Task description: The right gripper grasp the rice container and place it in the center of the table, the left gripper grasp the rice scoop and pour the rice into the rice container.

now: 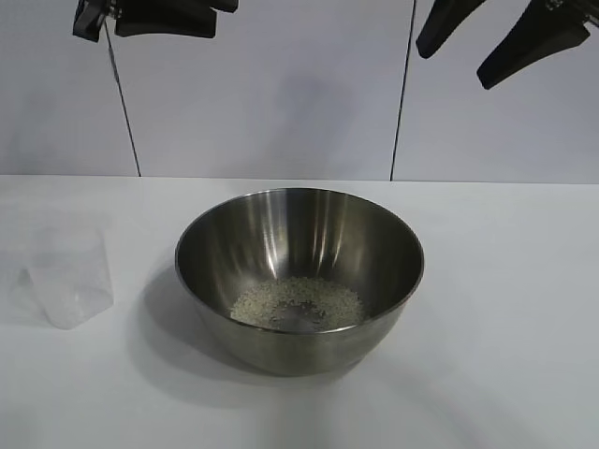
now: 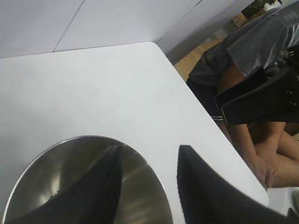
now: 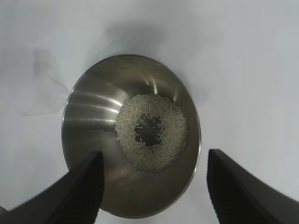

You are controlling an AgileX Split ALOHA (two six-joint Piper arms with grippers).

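The rice container (image 1: 299, 271) sits mid-desk with both end effectors lifted clear of it, which reads as the aftermath of a pour and not the lead-up to one. The left end effector (image 1: 154, 19) hangs high at the back on its own side, its fingers spread with nothing between them; in its wrist view the two dark tips frame the bowl's rim from above without touching it. The right end effector (image 1: 501, 37) hovers high on the opposite side, also spread and empty, its fingers angled down toward the bowl so that its camera looks straight into the steel interior. There the rice (image 3: 151, 130) lies as a loose ring on the bowl's bottom, thin at the very middle, the way grains settle when tipped from a height. The rice scoop (image 1: 64, 281) stands upright on the desk (image 1: 505, 309) well to the left of the bowl, apart from it and seemingly drained, set aside where it cannot be knocked over. Beyond the desk's right edge a seated person (image 2: 252, 60) is visible. By my judgement the task is essentially complete.
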